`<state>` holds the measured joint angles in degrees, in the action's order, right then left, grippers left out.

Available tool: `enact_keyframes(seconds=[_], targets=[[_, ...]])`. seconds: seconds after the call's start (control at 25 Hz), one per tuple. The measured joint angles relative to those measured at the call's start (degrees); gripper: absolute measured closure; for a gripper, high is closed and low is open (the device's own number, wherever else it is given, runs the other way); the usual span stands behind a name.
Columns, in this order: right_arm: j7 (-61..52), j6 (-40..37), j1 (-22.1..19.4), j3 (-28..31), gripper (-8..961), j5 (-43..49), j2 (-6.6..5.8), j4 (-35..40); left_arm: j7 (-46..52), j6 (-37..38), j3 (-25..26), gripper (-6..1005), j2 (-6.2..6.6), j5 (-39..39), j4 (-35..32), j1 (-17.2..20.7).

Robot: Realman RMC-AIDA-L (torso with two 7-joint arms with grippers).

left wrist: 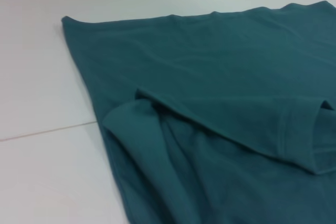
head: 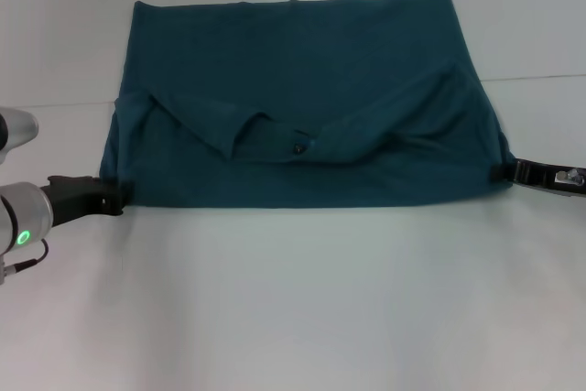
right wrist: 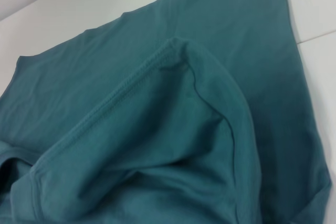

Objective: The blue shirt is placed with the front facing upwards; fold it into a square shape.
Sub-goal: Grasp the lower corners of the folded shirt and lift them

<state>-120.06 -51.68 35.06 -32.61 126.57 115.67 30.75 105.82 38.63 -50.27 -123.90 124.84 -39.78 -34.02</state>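
Tool positions first: your left tool [head: 114, 197] sits at the near-left corner of the blue shirt [head: 302, 80], and your right tool [head: 502, 171] sits at the near-right corner, both low on the desk [head: 293, 299]. Each dark tip meets the cloth edge, but you cannot tell from any view whether either tool is wide, narrow, or pinching the fabric; the wrist views show only cloth and desk, with no fingers.

From largest to smallest: the white desk fills the whole scene, with a thin seam line running across it just right of the shirt at mid-height. The blue shirt lies in the far-centre part of the desk, folded over itself into a wide, roughly rectangular shape. Its far edge runs nearly straight, and the near edge lies straight between your two tools. On top, the upper part of the shirt is turned down toward you, so both sleeves [head: 439, 107] angle inward from the left and right sides and meet near the middle. The left wrist view shows the left sleeve's hemmed cuff [left wrist: 299, 135] lying flat over the body, with loose folds bunched beneath it at the near side. The right wrist view shows the right sleeve's stitched hem [right wrist: 136, 77] arching up over a soft hollow of fabric. At the centre sits the collar [head: 275, 139], lying in a shallow curve, and on it a small dark spot [head: 298, 147], too small for you to make out.
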Motion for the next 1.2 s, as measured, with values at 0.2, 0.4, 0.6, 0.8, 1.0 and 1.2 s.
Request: enact_keyframes(seconds=[0.2, 0.4, 0.6, 0.8, 1.0, 1.2], targets=[[0.01, 0.0, -0.01, 0.0, 912, 0.0, 0.0, -0.15, 0.16, 0.03, 0.37, 732, 0.08, 0.01, -0.04, 0.01], [-0.07, 0.0, -0.1, 0.0, 912, 0.0, -0.05, -0.22, 0.23, 0.24, 0.17, 688, 0.08, 0.03, -0.04, 0.01], [-0.05, -0.07, -0.11, 0.0, 912, 0.0, -0.09, -0.25, 0.16, -0.1, 0.1, 444, 0.06, 0.05, 0.05, 0.0], [0.0, -0.09, -0.18, 0.0, 912, 0.0, -0.09, -0.26, -0.17, -0.2, -0.06, 376, 0.06, 0.18, 0.48, 0.0], [0.17, -0.09, -0.18, 0.0, 911, 0.0, 0.02, -0.31, -0.23, -0.27, -0.18, 372, 0.0, 1.12, 0.66, 0.0], [0.22, -0.08, -0.24, 0.0, 912, 0.0, 0.05, -0.3, -0.24, -0.32, -0.61, 372, -0.04, 1.23, 0.69, 0.0]])
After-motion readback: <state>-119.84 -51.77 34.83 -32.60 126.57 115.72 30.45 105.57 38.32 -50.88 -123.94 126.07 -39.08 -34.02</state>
